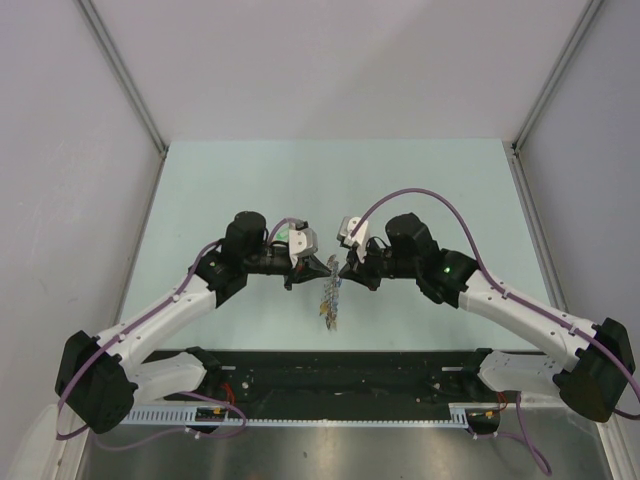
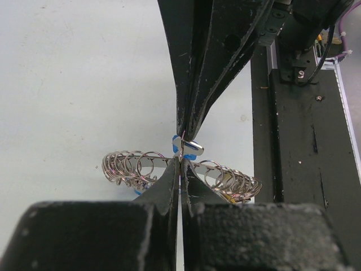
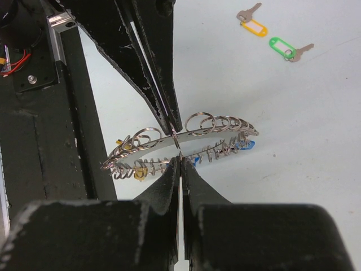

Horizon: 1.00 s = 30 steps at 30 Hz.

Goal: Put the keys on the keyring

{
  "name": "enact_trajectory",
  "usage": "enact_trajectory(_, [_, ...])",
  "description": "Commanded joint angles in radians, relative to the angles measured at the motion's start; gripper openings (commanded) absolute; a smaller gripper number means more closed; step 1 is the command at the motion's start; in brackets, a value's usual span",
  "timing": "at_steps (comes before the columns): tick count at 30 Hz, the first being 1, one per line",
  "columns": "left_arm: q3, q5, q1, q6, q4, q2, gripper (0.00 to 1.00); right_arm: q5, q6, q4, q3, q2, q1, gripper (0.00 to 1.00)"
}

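Grey metal keyring point(image 3: 152, 144), coiled wire loops point(image 2: 127, 166)

I hold the grey keyring point(image 3: 152, 147) edge-on, its many small rings fanned along it; the yellow-tagged key point(image 3: 255, 27) and green-tagged key point(image 3: 285, 49) lie flat beyond, near each other.

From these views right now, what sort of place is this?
Probably a robotics lab test cell: two white-and-black robot arms on a black base rail, a pale green tabletop, and grey enclosing walls with metal corner posts.
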Motion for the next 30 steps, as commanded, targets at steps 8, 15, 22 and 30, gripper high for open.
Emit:
enact_trajectory(8, [0.003, 0.035, -0.007, 0.033, 0.029, -0.033, 0.00, -0.025, 0.016, 0.027, 0.045, -0.011, -0.004, 0.00])
enact_trajectory(15, [0.003, 0.033, -0.012, 0.034, 0.025, -0.028, 0.00, -0.031, 0.015, 0.034, 0.046, -0.009, -0.004, 0.00])
enact_trajectory(22, [0.004, 0.030, -0.012, 0.036, 0.023, -0.027, 0.00, -0.037, 0.016, 0.034, 0.045, -0.009, -0.002, 0.00])
enact_trajectory(30, [0.006, 0.038, -0.016, 0.048, 0.012, -0.027, 0.00, -0.040, 0.018, 0.039, 0.045, -0.008, -0.002, 0.00])
